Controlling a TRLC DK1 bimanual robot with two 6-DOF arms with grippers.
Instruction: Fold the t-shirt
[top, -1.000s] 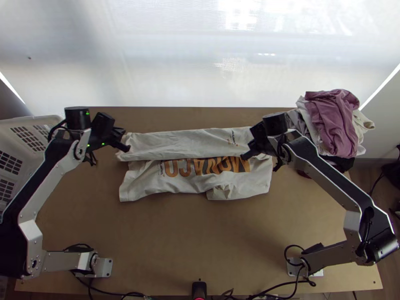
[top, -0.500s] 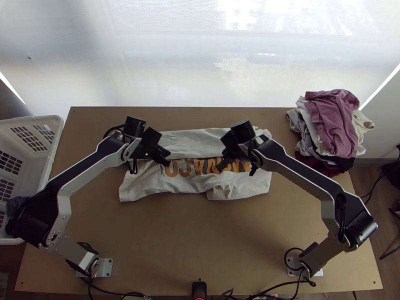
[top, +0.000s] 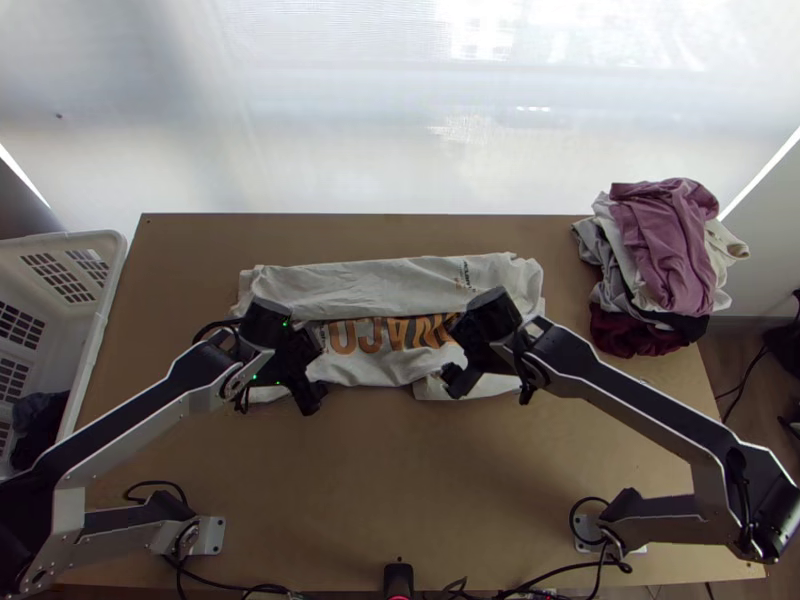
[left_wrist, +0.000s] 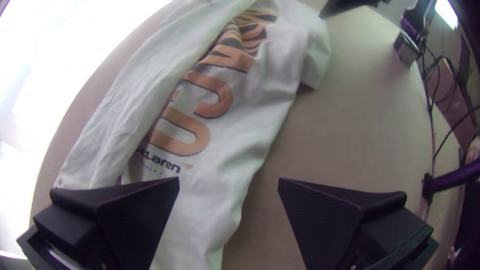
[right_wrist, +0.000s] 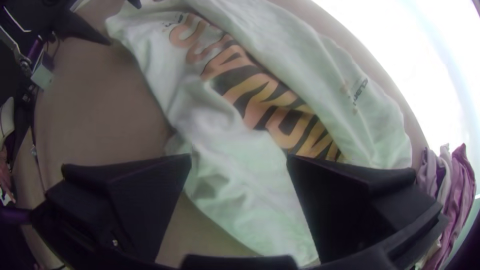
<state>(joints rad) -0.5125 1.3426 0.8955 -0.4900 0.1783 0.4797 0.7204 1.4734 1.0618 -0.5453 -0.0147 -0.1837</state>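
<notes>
At the left side of the table (top: 420, 500) is a white basket (top: 112, 275) with holes in its walls, and some dark cloth (top: 38, 425) lies in it. By the far right corner is a big messy pile of clothes (top: 670, 240), with a pinky-purple one on top and a dark red one (top: 635, 335) low down (it looks like a lumpy cake). A small black thing (top: 398, 578) with a red light is at the near edge, in the middle, near some black wires (top: 565, 570). Both arms reach in from the near side and cover bits of the t-shirt (top: 375, 280). The t-shirt is on the middle of the table, long and thin, and its long way goes from left to right. Its far side is folded over in a strip, and the big orange and black letters (top: 395, 335) look upside down in the top view. The left gripper (top: 277, 400) is over its near left part and the right gripper (top: 490, 386) over its near right part. Both have their fingers wide apart, with nothing in them.
</notes>
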